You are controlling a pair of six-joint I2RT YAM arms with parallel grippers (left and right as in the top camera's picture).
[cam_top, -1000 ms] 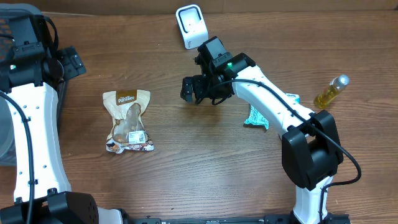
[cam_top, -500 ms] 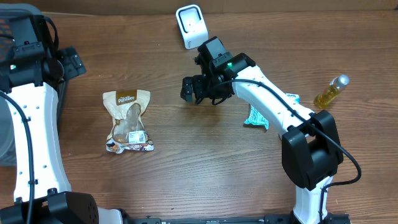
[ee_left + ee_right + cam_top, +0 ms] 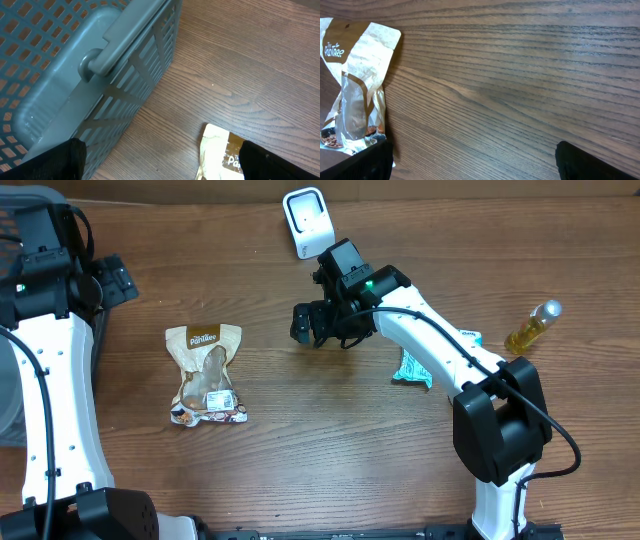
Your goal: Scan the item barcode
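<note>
Gaping right end effector [image 3: 311, 327] near pouch [image 3: 206, 375]

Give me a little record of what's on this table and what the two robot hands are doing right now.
Item to scan: snack pouch, lying flat on the table, not held
Scanner: white scanner, at the far edge
Right end effector: open, empty, above bare wood between scanner and pouch
Left end effector: open, empty, beside the grey basket
Other items: yellow bottle; teal packet, partly hidden by the right arm
</note>
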